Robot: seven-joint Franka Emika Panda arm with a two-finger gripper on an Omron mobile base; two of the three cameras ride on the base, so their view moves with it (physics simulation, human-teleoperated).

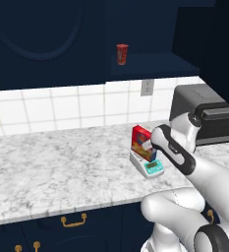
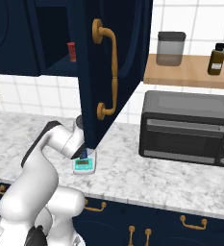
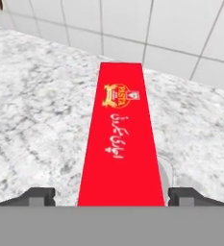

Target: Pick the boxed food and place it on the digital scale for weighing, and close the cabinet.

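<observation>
Both fingers spread apart, flanking the box without gripping. Box standing upright on the scale, on the worktop. Placement apparently done. Cabinet door wide open; closing outstanding.

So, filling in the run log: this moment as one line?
gripper: open, astride box | red cardboard food box: upright on white-grey digital scale | navy arched-panel cabinet door: open

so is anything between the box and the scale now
Nothing visible. The box already stands upright on the scale, and the jaws stand open on either side of it. What is left is the cabinet door, open and hanging over that spot in the right base view.
</observation>
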